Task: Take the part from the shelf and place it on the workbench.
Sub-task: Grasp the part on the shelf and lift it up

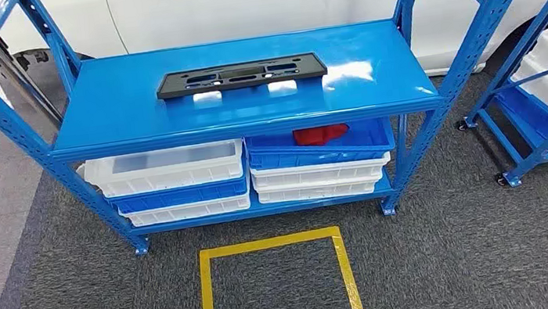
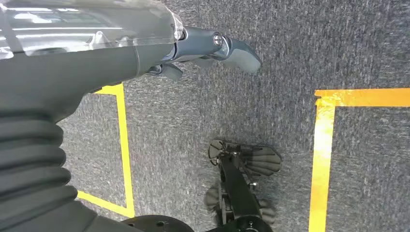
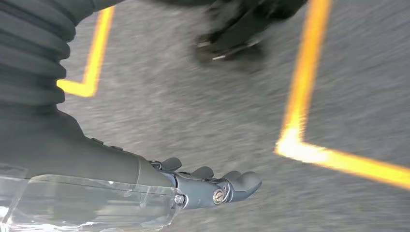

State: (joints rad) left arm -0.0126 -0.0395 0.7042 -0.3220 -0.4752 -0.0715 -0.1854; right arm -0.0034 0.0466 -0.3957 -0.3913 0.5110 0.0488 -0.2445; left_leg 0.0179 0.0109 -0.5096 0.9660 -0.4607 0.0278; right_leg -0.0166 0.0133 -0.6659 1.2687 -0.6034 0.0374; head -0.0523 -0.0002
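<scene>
Lying flat on the top board of the blue shelf (image 1: 115,103), toward its back edge, is the black part (image 1: 241,75), a long plate with cut-outs. Nothing touches it. Lower level holds stacked white and blue bins (image 1: 172,183); one blue bin has a red item (image 1: 320,134) inside. Yellow floor tape (image 1: 270,243) marks a square in front. Left hand (image 2: 208,50) hangs over grey carpet, fingers loosely extended, holding nothing. Right hand (image 3: 212,183) likewise hangs over carpet, fingers apart, nothing in its grasp; that view is blurred.
</scene>
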